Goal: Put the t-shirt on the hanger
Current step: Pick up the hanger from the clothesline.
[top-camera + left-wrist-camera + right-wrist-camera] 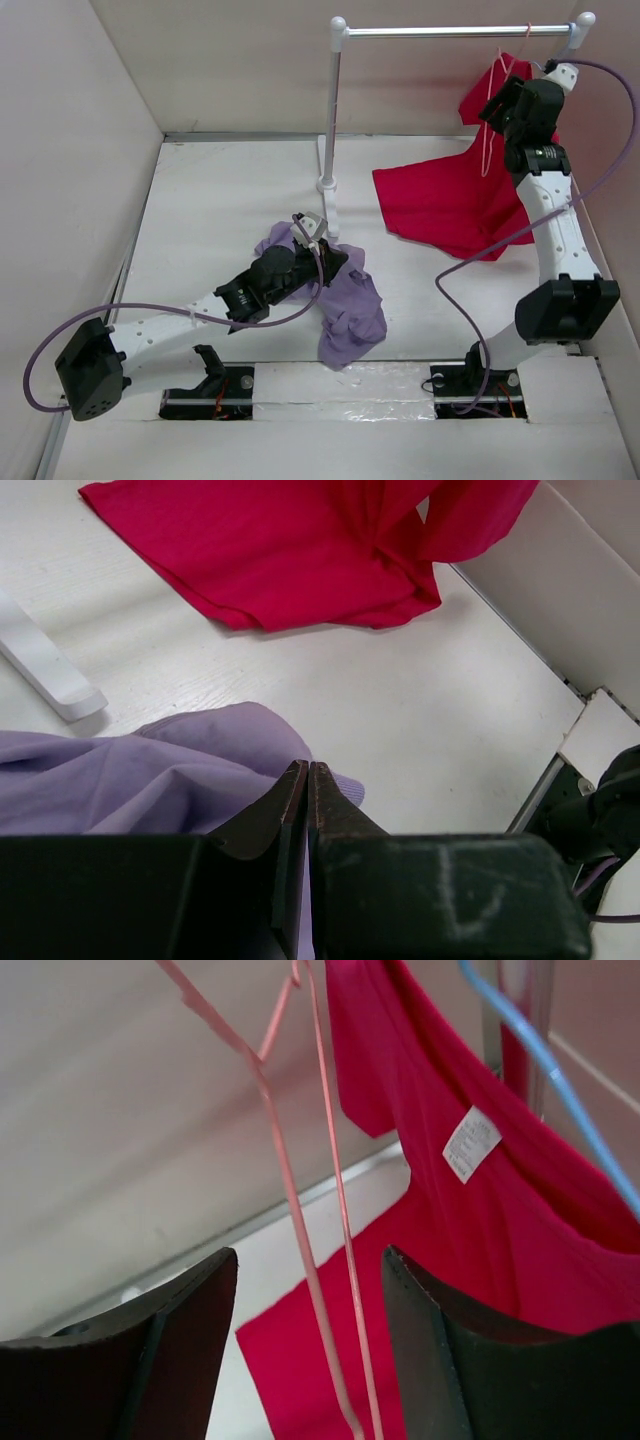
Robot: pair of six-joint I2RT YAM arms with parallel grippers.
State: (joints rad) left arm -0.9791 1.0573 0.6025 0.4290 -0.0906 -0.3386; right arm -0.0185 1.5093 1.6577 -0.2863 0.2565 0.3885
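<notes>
The lavender t-shirt (352, 305) lies crumpled on the table in front of the left arm. My left gripper (338, 260) is raised at its upper edge. In the left wrist view the jaws (308, 772) are shut with a fold of the t-shirt (150, 770) pinched between them. The thin pink hanger (488, 140) hangs from the white rail at the upper right. My right gripper (495, 108) is raised beside it. In the right wrist view this gripper (309, 1252) is open, with two wires of the hanger (293, 1200) running between the jaws, touching neither.
A bright red t-shirt (450, 200) hangs from the rail on a blue hanger (555, 1080) and spreads onto the table; it also shows in the left wrist view (300, 550). The white rail stand (340, 110) rises behind the lavender shirt, its foot (45, 670) nearby. Walls enclose the table.
</notes>
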